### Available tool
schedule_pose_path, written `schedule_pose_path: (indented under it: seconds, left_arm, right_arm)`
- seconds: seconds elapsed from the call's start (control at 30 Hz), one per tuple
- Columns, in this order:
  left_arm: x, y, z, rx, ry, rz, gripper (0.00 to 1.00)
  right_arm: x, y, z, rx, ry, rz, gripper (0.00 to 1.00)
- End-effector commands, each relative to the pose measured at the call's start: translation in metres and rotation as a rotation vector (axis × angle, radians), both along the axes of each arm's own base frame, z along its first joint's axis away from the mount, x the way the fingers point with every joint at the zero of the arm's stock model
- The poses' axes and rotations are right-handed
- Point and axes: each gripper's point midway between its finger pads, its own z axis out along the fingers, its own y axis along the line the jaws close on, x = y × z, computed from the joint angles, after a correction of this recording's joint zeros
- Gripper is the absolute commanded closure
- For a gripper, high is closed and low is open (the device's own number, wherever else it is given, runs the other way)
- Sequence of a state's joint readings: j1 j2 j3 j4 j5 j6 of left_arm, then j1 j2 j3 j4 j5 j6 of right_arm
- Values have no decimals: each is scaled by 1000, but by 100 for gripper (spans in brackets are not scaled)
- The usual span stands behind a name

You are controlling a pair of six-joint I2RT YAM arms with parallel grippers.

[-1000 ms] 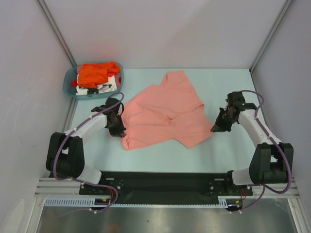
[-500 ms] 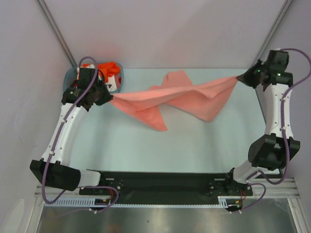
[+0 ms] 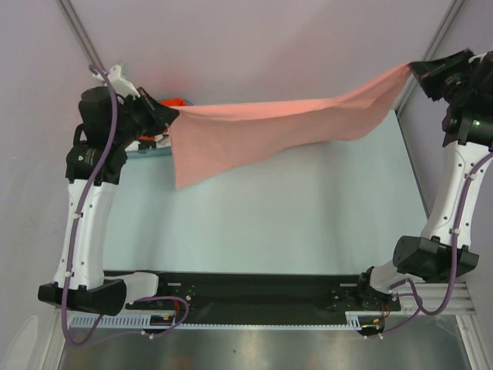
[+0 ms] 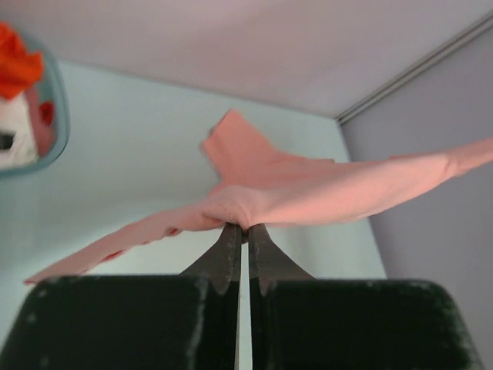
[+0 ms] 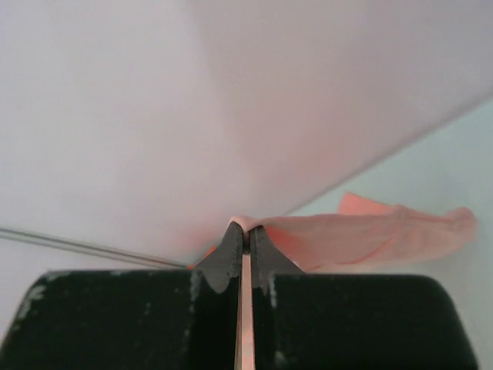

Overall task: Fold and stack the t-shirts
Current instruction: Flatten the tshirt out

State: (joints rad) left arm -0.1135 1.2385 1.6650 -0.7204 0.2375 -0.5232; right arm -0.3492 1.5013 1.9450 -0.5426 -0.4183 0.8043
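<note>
The salmon-pink t-shirt (image 3: 285,127) hangs stretched in the air between both grippers, high above the table. My left gripper (image 3: 171,116) is shut on its left end; the cloth bunches over the fingertips in the left wrist view (image 4: 308,189). My right gripper (image 3: 412,71) is shut on its right end, with the cloth (image 5: 370,235) trailing away. A loose part droops at the lower left (image 3: 189,166). The orange t-shirt (image 4: 15,65) and the white t-shirt (image 4: 15,142) lie in the teal basket (image 4: 58,123), mostly hidden behind my left arm in the top view.
The pale teal table (image 3: 293,216) lies below the lifted shirt. Grey walls close in the left, back and right sides. The black base rail (image 3: 262,289) runs along the near edge.
Both arms have risen and spread apart, lifting the salmon-pink shirt from the table and pulling it taut in the air. The basket is now mostly covered by my left arm.
</note>
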Motion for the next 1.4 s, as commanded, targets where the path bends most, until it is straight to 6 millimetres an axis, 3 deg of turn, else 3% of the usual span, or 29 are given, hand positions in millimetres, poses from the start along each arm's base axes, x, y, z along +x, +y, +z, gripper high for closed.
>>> schedule_pose_path:
  seconds: [0.0,0.07,0.1,0.2,0.33,0.37,0.5,0.67,0.77,0.8,0.93,1.0,1.03,1.17,1.27,1.37]
  left_arm:
    - [-32,-18,112,-92,-340,-138,100]
    - [-39,-22,132,-115,-379,-163,100]
    - [-48,-24,152,-122,-429,-180,100]
    - [-69,-22,185,-125,-520,-188,100]
    - [-117,-12,217,-108,-649,-162,100]
    - [-125,-9,220,-94,-669,-149,100]
    - [-152,3,222,-60,-696,-85,100]
    - [-171,13,222,-31,-721,-40,100]
    - [-169,20,218,-13,-714,-3,100]
    - [-161,22,215,-7,-698,16,100]
    - [-129,22,206,-7,-668,49,100]
    - [-113,21,206,-7,-674,57,100]
    - [-99,21,203,-2,-658,70,100]
    - [-72,20,209,9,-671,83,100]
    - [-54,19,210,20,-662,85,100]
    - [-49,20,214,22,-669,90,100]
  right_arm:
    - [-63,15,137,-129,-404,-15,100]
    - [-78,14,158,-162,-459,-38,100]
    - [-95,14,180,-191,-515,-59,100]
    - [-131,18,209,-241,-596,-104,100]
    - [-184,24,232,-325,-683,-212,100]
    - [-210,34,241,-353,-725,-231,100]
    - [-262,46,259,-434,-810,-311,100]
    - [-302,55,275,-458,-889,-372,100]
    - [-295,54,277,-462,-897,-358,100]
    - [-288,52,276,-462,-886,-350,100]
    - [-234,33,266,-424,-829,-314,100]
    - [-197,18,249,-363,-777,-294,100]
    - [-188,15,246,-351,-772,-288,100]
    - [-155,2,234,-311,-758,-269,100]
    - [-143,-5,228,-316,-740,-278,100]
    - [-139,-7,226,-312,-741,-282,100]
